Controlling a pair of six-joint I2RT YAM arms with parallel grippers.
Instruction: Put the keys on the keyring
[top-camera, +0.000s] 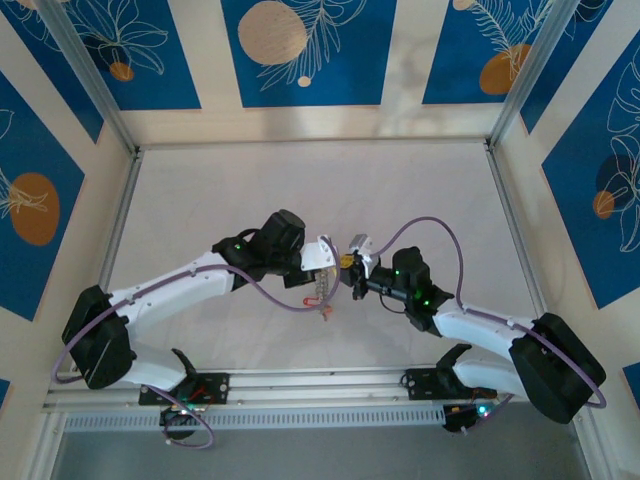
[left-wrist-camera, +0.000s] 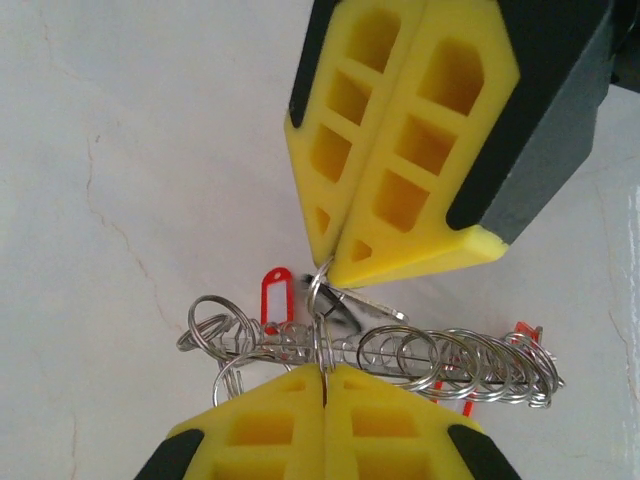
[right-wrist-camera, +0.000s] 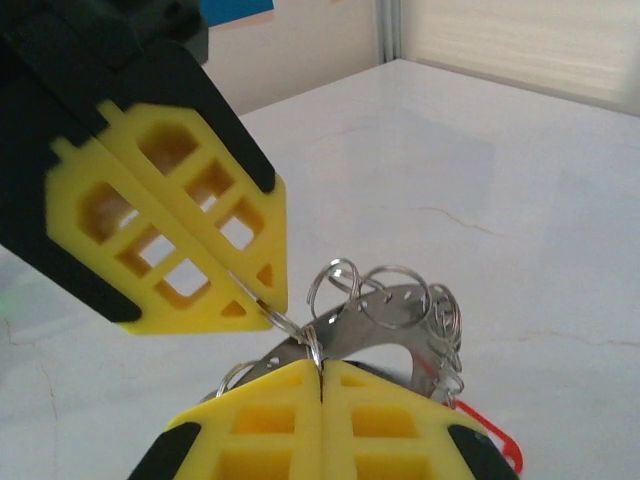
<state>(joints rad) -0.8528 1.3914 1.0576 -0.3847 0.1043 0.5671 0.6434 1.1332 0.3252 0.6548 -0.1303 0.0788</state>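
While the arms are being held tip to tip over the table in the top view, the keyring is hanging just beneath the left gripper and right gripper, probably so that it is being steadied from two sides. From the left wrist, the left gripper is being seen fully closed, pinching a wire loop of the keyring, with the right gripper closed on a neighbouring loop just above; a red key tag is dangling beside them. From the right wrist, both closed grippers are meeting at the keyring's rim, seemingly so that one loop is being pulled open.
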